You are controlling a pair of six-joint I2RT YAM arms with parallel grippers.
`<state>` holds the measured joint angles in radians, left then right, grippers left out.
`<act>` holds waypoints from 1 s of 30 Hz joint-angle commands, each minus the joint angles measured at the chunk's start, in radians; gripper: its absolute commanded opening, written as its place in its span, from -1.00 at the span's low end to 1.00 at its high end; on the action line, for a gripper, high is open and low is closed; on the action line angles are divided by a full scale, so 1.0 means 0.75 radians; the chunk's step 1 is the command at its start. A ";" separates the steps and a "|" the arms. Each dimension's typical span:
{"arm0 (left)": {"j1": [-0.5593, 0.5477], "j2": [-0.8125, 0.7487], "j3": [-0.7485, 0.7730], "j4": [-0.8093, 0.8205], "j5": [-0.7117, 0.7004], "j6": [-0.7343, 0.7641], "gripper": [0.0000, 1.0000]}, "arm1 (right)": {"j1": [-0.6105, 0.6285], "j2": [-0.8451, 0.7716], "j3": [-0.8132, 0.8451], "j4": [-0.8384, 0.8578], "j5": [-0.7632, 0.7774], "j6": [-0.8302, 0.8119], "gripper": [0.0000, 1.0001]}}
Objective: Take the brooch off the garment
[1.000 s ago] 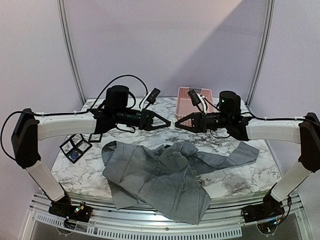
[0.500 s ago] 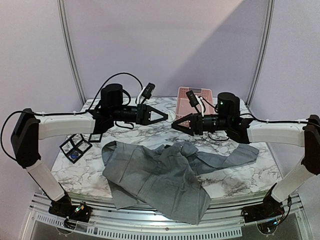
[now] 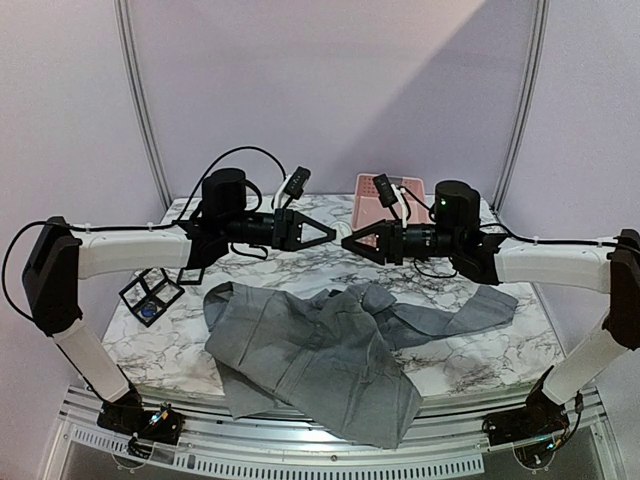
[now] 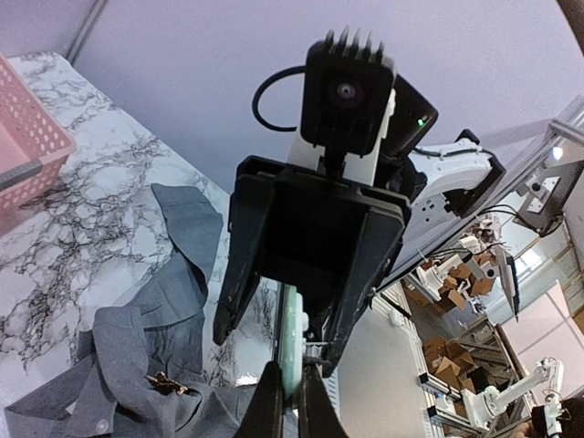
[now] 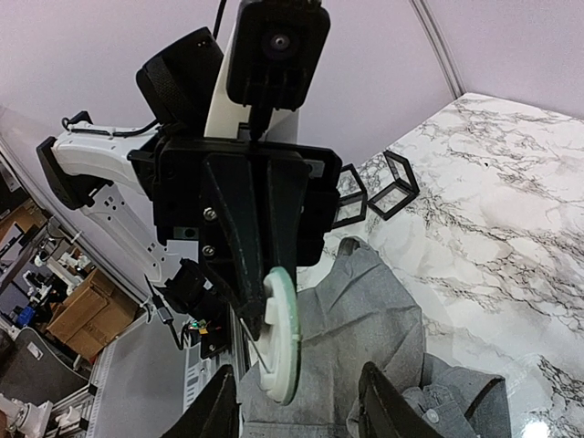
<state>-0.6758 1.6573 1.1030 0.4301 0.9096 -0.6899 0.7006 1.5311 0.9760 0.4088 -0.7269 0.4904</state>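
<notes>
Grey garment (image 3: 320,360) lies crumpled on the near half of the marble counter (image 3: 480,350), its front edge hanging over the rim; two black wire-frame cubes (image 3: 150,295) stand just to its left. Above the cloth and clear of it, the left gripper (image 4: 292,400) is closed on the rim of the brooch (image 5: 281,336), a pale round disc held on edge; the right gripper (image 5: 301,406) faces it tip to tip, jaws parted, gripping nothing; whether its fingers reach around the disc cannot be told. Pink basket (image 3: 366,205) at the far edge.
</notes>
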 commanded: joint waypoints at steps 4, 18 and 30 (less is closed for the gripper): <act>0.006 0.025 -0.015 0.026 0.023 -0.003 -1.00 | 0.011 0.018 0.043 -0.013 0.034 -0.008 -0.22; -0.009 0.030 -0.012 0.024 0.039 0.005 -1.00 | 0.011 0.035 0.057 -0.039 0.099 0.004 -0.43; -0.017 0.025 -0.012 0.022 0.043 0.018 -1.00 | 0.011 0.064 0.086 -0.083 0.143 0.024 -0.65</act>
<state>-0.6800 1.6695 1.1030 0.4301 0.9062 -0.6891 0.7071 1.5528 1.0107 0.3859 -0.6716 0.4976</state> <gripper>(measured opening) 0.049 0.192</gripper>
